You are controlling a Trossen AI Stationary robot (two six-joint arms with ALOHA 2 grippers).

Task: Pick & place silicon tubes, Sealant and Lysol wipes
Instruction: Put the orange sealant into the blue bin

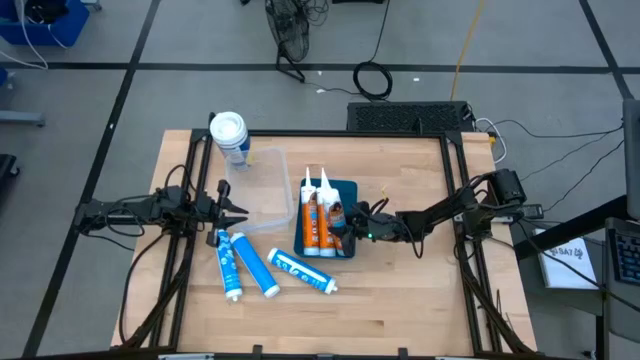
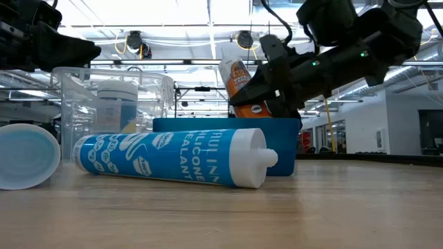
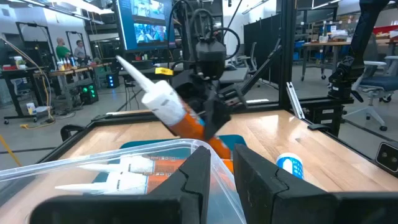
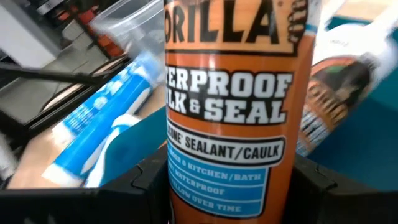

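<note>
My right gripper (image 1: 352,222) is part open around an orange sealant tube (image 3: 171,109) tilted in the blue tray (image 1: 345,190). Two more orange sealant tubes (image 1: 312,215) lie in that tray. Three blue-and-white silicone tubes (image 1: 256,266) lie on the table in front of it; the nearest (image 2: 173,159) lies on its side. The Lysol wipes canister (image 1: 229,135) stands upright at the far left, behind a clear plastic container (image 1: 262,190). My left gripper (image 1: 240,208) waits slightly open and level at that container's left side. My right gripper has the orange tube's body (image 4: 227,168), toward its flat bottom end, between its two fingers (image 4: 146,183). The fingers come from the table's right, tipped slightly down, and lie across the tube. The tube is tilted with its bottom end in the tray, its white nozzle (image 3: 127,68) pointing up.
Black frame rails (image 1: 455,200) border the wooden table on its left, far and right sides. Bare wood lies at the near edge (image 1: 400,310) and right of the tray. A large black box sits beyond the far edge.
</note>
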